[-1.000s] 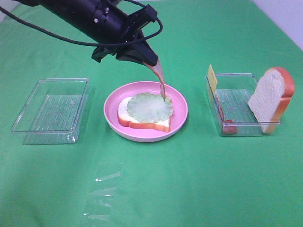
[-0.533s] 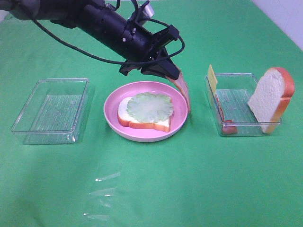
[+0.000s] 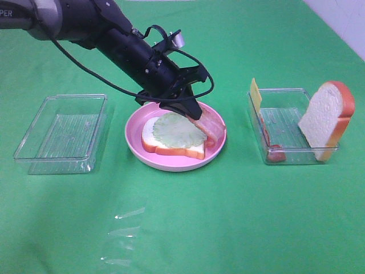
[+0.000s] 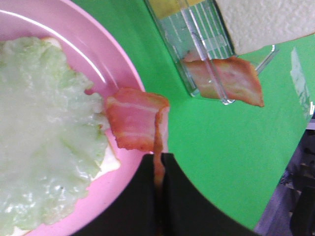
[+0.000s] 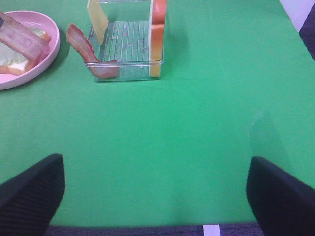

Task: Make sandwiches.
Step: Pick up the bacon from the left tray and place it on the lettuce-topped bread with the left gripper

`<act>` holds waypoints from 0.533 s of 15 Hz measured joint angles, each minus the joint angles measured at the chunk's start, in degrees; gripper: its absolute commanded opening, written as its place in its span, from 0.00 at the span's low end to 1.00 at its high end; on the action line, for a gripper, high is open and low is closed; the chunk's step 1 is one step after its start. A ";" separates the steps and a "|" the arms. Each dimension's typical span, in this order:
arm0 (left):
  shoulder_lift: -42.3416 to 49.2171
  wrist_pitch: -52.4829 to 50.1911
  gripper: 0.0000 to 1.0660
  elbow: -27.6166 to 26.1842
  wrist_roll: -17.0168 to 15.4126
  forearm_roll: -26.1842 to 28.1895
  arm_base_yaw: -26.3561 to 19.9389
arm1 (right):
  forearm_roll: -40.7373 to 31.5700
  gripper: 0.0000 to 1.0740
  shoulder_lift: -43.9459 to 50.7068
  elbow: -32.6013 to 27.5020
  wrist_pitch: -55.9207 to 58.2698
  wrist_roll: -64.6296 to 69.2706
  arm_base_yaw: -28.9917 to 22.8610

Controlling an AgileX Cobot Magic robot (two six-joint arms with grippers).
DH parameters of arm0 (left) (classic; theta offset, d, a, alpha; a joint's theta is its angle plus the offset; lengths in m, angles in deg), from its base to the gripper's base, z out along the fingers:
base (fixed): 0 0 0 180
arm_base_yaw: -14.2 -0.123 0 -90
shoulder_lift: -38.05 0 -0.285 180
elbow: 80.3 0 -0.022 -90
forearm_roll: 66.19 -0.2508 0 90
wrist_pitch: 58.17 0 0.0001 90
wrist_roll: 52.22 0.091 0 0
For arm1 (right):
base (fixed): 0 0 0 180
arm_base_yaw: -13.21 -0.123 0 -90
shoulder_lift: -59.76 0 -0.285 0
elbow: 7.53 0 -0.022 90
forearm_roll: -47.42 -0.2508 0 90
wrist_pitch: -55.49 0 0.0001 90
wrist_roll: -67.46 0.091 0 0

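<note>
The black left gripper (image 3: pixel 191 111) (image 4: pixel 158 162) is pinched shut on one end of a floppy reddish-pink toy bacon strip (image 3: pixel 208 127) (image 4: pixel 135 123). The gripper hangs low over a round pink plate (image 3: pixel 137 142) (image 4: pixel 113 64). The rest of the strip lies folded on the plate, touching the edge of a pale green lettuce leaf (image 3: pixel 177 130) (image 4: pixel 44 137). The leaf covers a white bread slice (image 3: pixel 171 149) with an orange-brown crust, lying flat at the plate's centre.

Near the plate, on the side where the bacon lies, stands a clear plastic tray (image 3: pixel 291 154) (image 5: pixel 123 64). A second bread slice (image 3: pixel 325 117) leans upright at the tray's end away from the plate. A yellow cheese slice (image 3: pixel 255 94) stands at the end nearest the plate, with a second bacon strip (image 3: pixel 275 153) (image 4: pixel 231 83) (image 5: pixel 88 49) slumped over that wall. On the plate's opposite side sits another clear plastic tray (image 3: pixel 63 134). Everything rests on a green cloth (image 3: pixel 228 217).

The right gripper (image 5: pixel 155 196) hovers well apart from the plate, its fingers (image 5: pixel 29 191) spread wide, holding nothing.
</note>
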 measured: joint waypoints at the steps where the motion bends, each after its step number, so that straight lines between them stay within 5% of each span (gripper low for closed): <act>1: 0.00 -0.63 0.00 0.00 -1.09 -2.06 0.00 | 0.00 0.89 0.00 0.00 0.00 0.00 0.00; 6: 0.00 -3.09 0.00 -0.11 -6.88 -9.00 0.00 | 0.00 0.89 0.00 0.00 0.00 0.00 0.00; 8: 0.00 -3.72 0.00 -0.11 -11.92 -13.92 0.00 | 0.00 0.89 0.00 0.00 0.00 0.00 0.00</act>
